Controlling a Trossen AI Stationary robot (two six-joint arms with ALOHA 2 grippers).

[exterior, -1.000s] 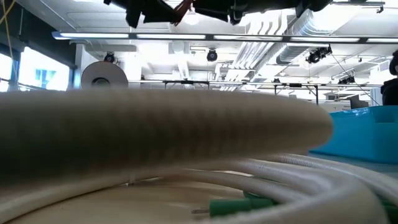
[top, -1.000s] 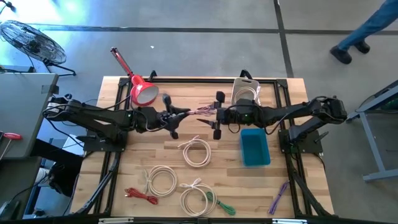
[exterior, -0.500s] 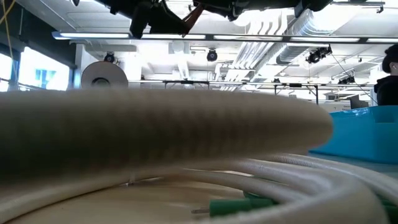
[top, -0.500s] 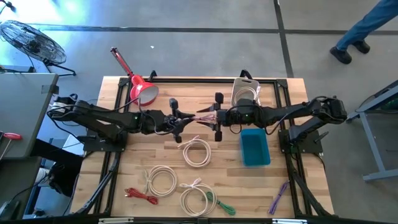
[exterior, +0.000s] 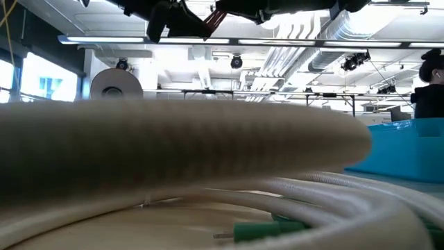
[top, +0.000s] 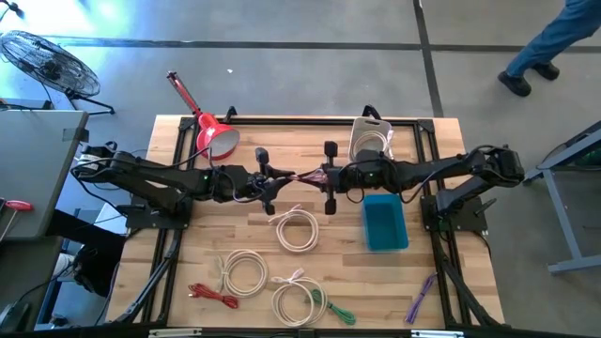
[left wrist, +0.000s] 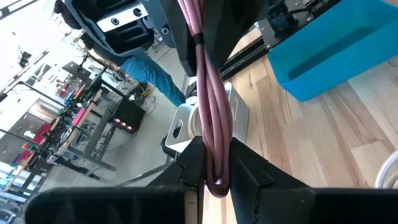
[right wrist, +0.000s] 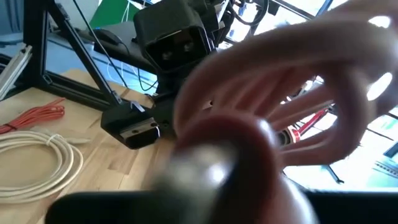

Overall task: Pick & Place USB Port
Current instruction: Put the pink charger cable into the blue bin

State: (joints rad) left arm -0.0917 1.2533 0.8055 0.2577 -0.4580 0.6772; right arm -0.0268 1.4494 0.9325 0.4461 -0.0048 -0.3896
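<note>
A pink USB cable (top: 302, 176), tied in a narrow bundle, hangs above the table's middle between my two grippers. My left gripper (top: 280, 178) comes from the left and is shut on one end of it. My right gripper (top: 324, 176) comes from the right and is closed on the other end. In the left wrist view the bundle (left wrist: 208, 106) runs from my own fingers into the right gripper (left wrist: 202, 34). The right wrist view is filled by blurred pink loops (right wrist: 292, 93) and a metal plug (right wrist: 205, 165). A blue bin (top: 384, 222) stands on the table below the right arm. My left gripper pinches the looped end of the bundle (left wrist: 213, 177) between its two fingers. The fingers point level from the table's left and lie along the cable. The cable is lifted clear of the table. My right gripper has a finger on either side of the bundle's other end (left wrist: 198, 46), level, from the table's right. The plug end reaches back between its fingers toward its camera.
White cable coils (top: 298, 228) (top: 243, 274) lie on the wood below the grippers, and another coil with a green cable (top: 300, 302) lies near the front. A red cable (top: 213, 296), a purple cable (top: 420, 299), a red lamp (top: 214, 136) and a white holder (top: 371, 136) also stand about.
My left gripper has moved toward the right gripper, carrying the pink cable and sinking slightly. The cable's free end was fanned out in loose loops. It is now drawn into a narrow bundle between the right gripper's fingers.
</note>
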